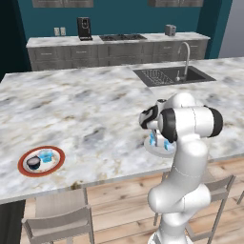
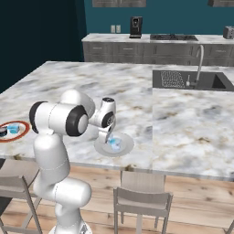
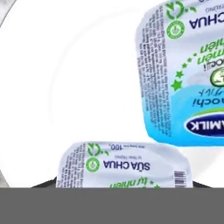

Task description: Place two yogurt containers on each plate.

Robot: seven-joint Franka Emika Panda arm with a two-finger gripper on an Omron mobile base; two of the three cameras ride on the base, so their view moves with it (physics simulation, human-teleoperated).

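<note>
Yogurt cups, four in all: two lie under the hand on the white plate (image 2: 124,147), two sit far off on the orange-rimmed plate (image 1: 56,164).

Gripper (image 2: 109,139) low over the white plate, pointing down. We take the jaws as standing wide apart on either side of the near cup (image 3: 124,166), whose printed lid sits right at the fingertips in the hand view; whether the pads press its sides we cannot make out.

Second cup (image 3: 186,74) just beyond the first in the hand view, apart from it by a thin strip of bare plate, its lid facing the camera. Both read as pale blue in the base views, standing upright, side by side (image 2: 115,144).

White plate rests near the counter (image 1: 95,109) edge, directly beneath the wrist.

Well away from the hand, toward the counter's far end: the orange-rimmed plate holds a black cup (image 1: 33,163) and a blue cup (image 1: 46,155), close together.

Behind the hand, across the counter: sink (image 1: 174,75) with faucet (image 1: 185,59).

Below the counter edge: stools (image 2: 141,199).
</note>
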